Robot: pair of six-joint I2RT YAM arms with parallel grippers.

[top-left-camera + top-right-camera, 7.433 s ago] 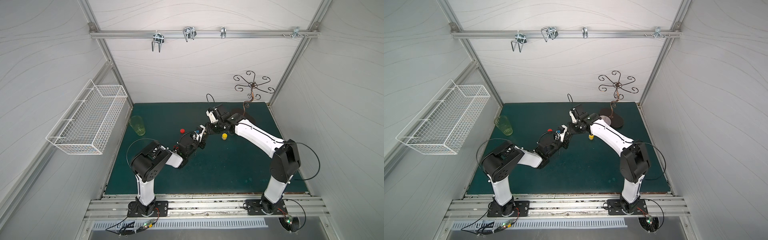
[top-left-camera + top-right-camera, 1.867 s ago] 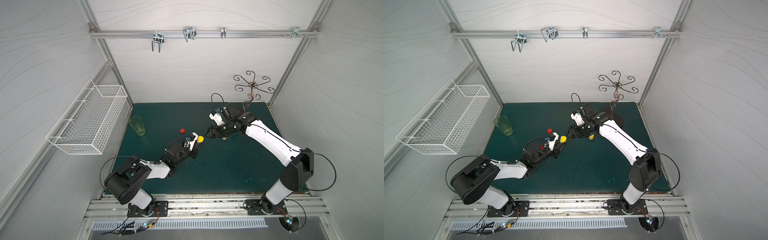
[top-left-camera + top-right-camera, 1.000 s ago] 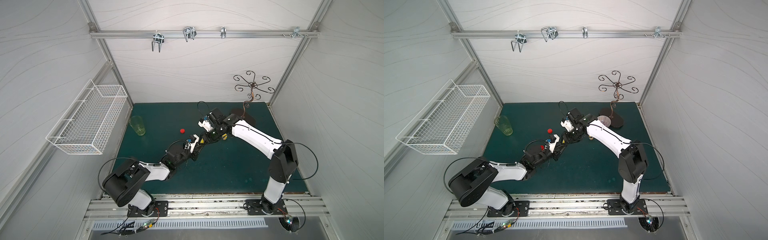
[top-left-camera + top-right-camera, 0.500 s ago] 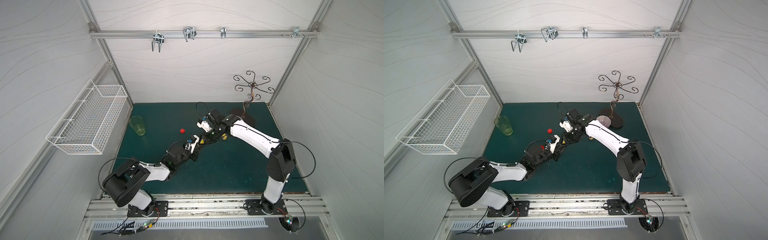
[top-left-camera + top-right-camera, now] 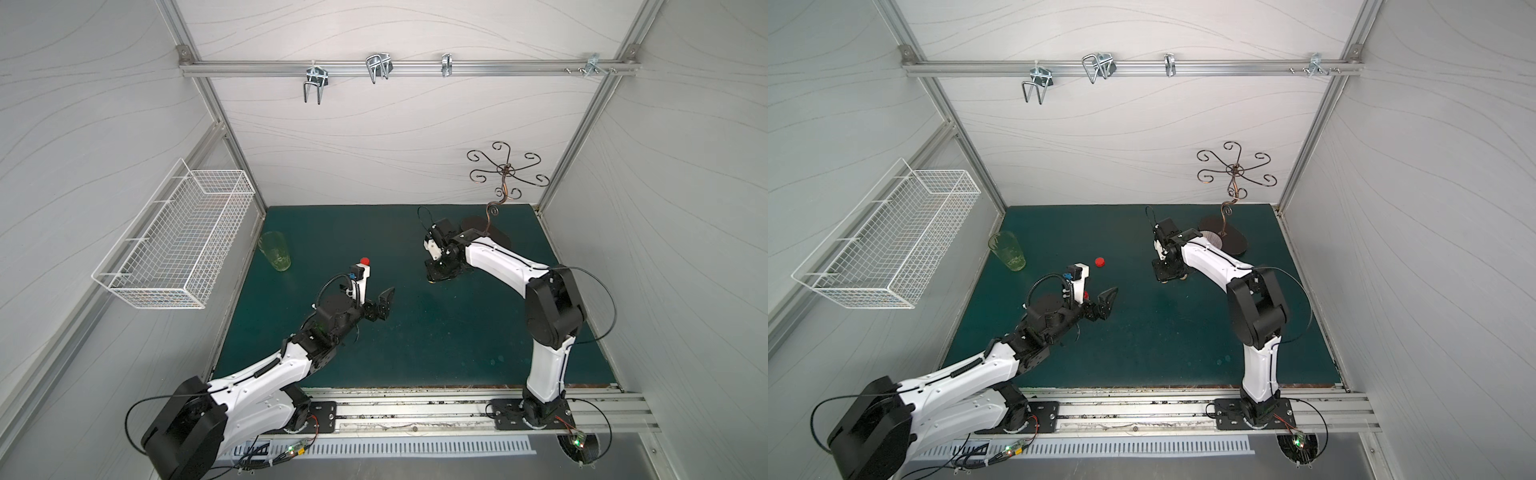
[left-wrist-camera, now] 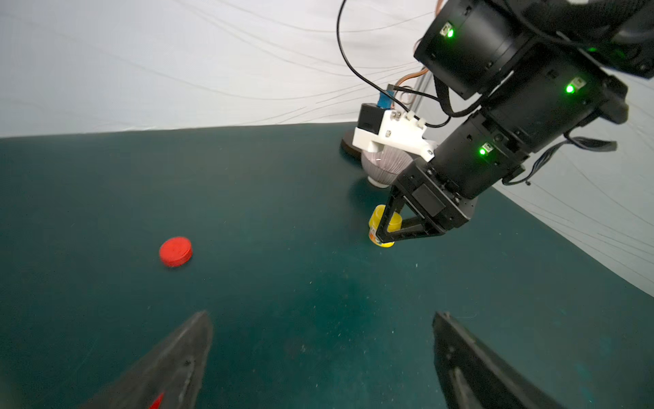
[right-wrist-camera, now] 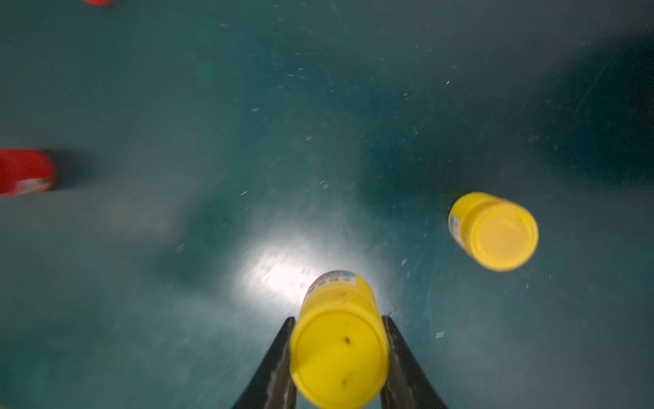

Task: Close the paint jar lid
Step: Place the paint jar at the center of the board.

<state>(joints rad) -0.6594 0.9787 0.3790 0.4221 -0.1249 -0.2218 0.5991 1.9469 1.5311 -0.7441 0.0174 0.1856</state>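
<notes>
Paint jar work takes place toward the back of our green mat, near the foot of the scrolled metal stand. There our right arm bends over and points down, so that a twist can act along the jar's own axis. Our left arm lies low on its own side, well apart from that spot. The left gripper is spread wide and empty above bare mat, which we read as keeping out of the way. The right gripper is clamped from both sides on the yellow paint jar, which looks upright on the mat. We judge the mat gives it support. A second yellow jar, capped, stands near it, and a red jar stands farther off. The lid already sits on the held jar, with the jaws pressing at its rim, probably to turn it tight. A loose red cap lies flat, well apart.
</notes>
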